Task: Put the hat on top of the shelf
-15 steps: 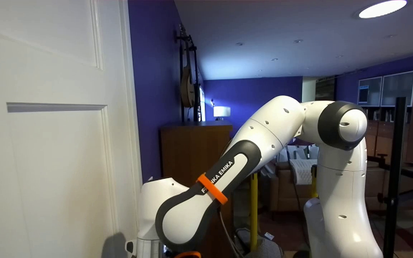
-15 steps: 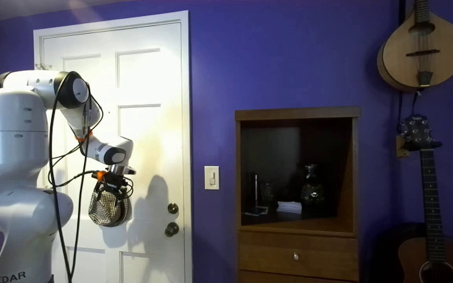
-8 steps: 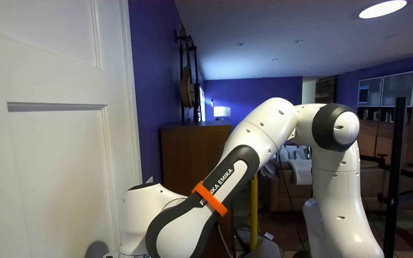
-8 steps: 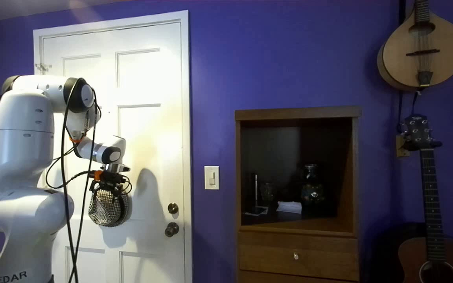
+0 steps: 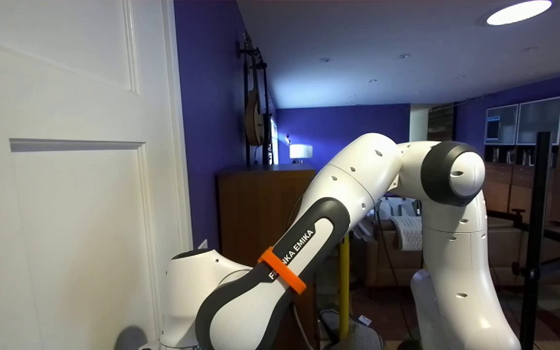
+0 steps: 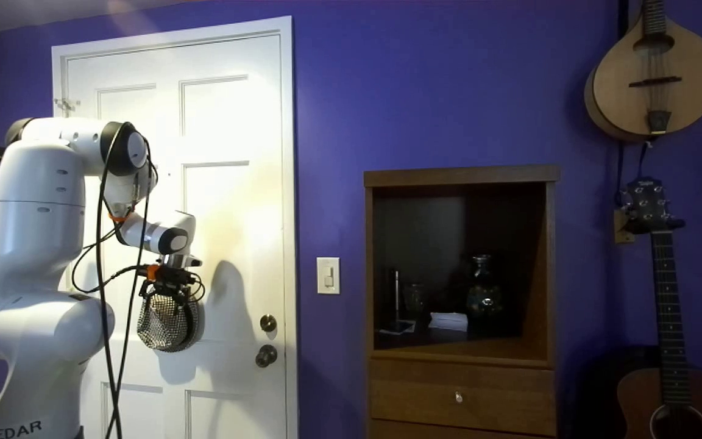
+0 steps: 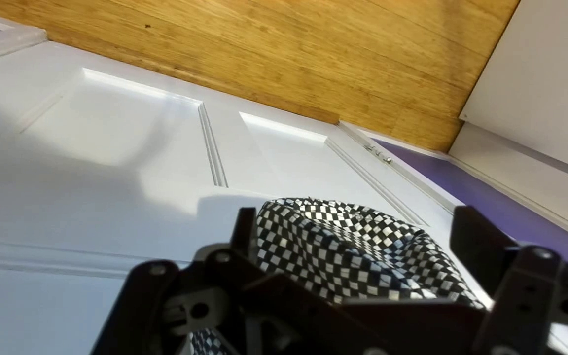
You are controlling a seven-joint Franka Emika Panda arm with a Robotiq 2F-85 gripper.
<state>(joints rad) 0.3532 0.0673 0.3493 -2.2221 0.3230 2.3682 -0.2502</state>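
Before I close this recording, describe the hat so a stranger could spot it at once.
In an exterior view, find the white panelled door. The hat shows in front of it, to the picture's left of the door knob; in the wrist view, between the jaws of the open gripper. Its black-and-white check sets it apart from the plain door and dark gripper.

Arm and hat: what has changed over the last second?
In an exterior view, the elbow shifted right and slightly down, the wrist slightly left. The claw stayed open; nothing was visibly gripped or let go. The hat and shelf stayed put.
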